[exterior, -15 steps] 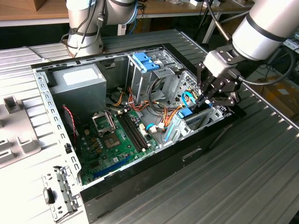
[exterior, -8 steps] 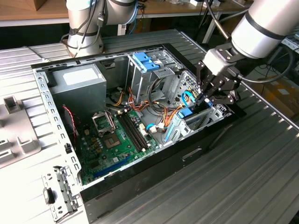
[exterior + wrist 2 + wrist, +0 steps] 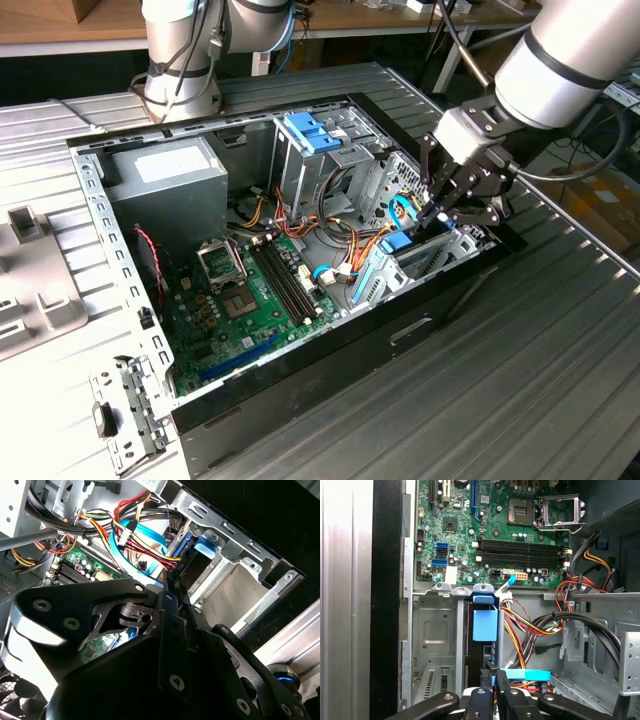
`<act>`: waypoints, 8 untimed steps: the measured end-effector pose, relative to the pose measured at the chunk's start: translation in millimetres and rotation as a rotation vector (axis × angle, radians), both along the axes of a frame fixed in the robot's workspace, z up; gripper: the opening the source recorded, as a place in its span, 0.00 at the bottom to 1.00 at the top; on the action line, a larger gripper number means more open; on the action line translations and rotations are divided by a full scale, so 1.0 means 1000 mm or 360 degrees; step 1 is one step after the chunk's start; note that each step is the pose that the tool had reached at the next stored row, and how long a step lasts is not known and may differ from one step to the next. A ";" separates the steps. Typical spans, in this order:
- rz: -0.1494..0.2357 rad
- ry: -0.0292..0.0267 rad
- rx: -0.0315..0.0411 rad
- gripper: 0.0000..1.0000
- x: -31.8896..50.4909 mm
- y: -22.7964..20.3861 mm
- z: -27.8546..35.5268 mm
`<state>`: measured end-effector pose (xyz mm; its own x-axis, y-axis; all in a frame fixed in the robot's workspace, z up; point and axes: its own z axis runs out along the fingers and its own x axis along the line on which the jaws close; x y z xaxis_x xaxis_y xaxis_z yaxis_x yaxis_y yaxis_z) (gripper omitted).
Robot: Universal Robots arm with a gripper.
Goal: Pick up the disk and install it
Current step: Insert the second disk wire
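One gripper (image 3: 437,212), black and many-linked, hangs low over the drive cage (image 3: 436,630) at the corner of the open computer case (image 3: 330,330) nearest the exterior view's right. In the first wrist view its fingertips (image 3: 490,676) are drawn in tight together, and they seem to be nipping the upper edge of the disk (image 3: 485,625), which stands on edge, dropped partway down into a slot of that cage. From where I'm looking I'd call it a pinch on the disk's rim, though the contact itself is half hidden behind the finger links.

Its light-blue carrier shows as a panel along the slot, with a rounded brighter blue tab at the end toward the motherboard (image 3: 495,530). Just beside the slot lies a bundle of red, yellow and orange cables (image 3: 530,630), and a flat blue ribbon cable (image 3: 525,674) crosses right under the fingers.

My guess is the disk is stiff and fairly dense for its size, smooth on its metal faces and none too fond of knocks; the plastic carrier is the sensible place to grip, at the frame edge or the end tab, with the pull kept straight along the slot so it doesn't bind
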<state>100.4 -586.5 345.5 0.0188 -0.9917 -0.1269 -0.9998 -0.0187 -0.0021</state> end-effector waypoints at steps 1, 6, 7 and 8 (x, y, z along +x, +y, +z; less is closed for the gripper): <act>0.0000 0.00002 0.0000 0.16 0.0000 -0.0003 -0.0004; 0.0000 0.00001 0.0002 0.16 0.0011 -0.0020 0.0000; 0.0000 0.00003 0.0002 0.16 0.0027 -0.0020 0.0001; 0.0000 0.00012 0.0002 0.16 0.0039 -0.0019 0.0002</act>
